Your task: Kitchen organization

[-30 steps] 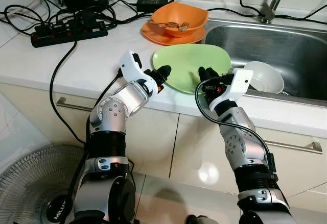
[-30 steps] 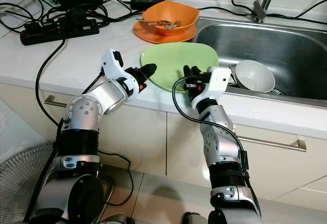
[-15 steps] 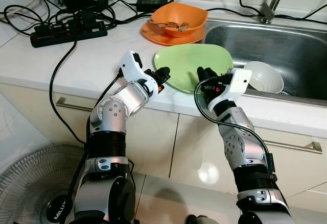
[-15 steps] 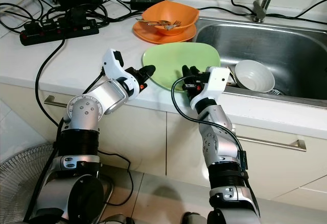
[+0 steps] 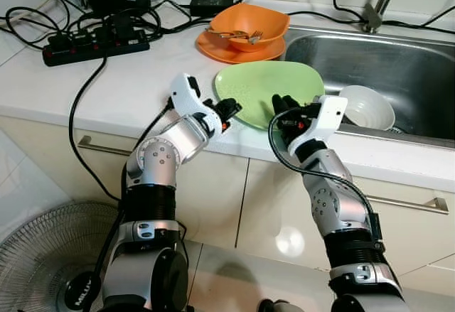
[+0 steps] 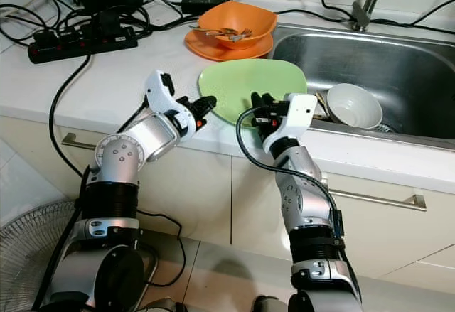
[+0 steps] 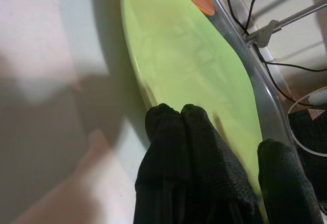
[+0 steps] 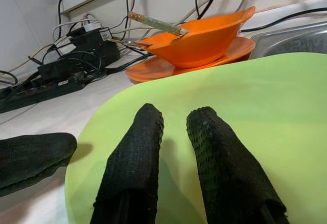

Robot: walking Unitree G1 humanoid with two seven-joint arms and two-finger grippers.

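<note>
A light green plate [image 5: 266,84] lies flat on the white counter [image 5: 121,92], right beside the sink's left rim. My left gripper [image 5: 229,107] is at the plate's near-left edge, its two fingers [image 7: 179,147] pressed together and touching the rim. My right gripper [image 5: 284,104] lies over the plate's near edge. Its fingers [image 8: 138,152] are just above the green surface, a narrow gap apart, with nothing between them. Behind the plate, an orange bowl [image 5: 250,24] holding cutlery sits on an orange plate [image 5: 227,50].
The steel sink [image 5: 384,63] at right holds a white bowl [image 5: 366,107]. A black power strip [image 5: 92,45] and tangled cables fill the counter's back left, and one cable [image 5: 78,113] hangs over the front edge. A floor fan [image 5: 43,255] stands at lower left.
My left gripper has crept a little to the right along the plate's rim and my right gripper a little to the left. The plate has hardly moved.
</note>
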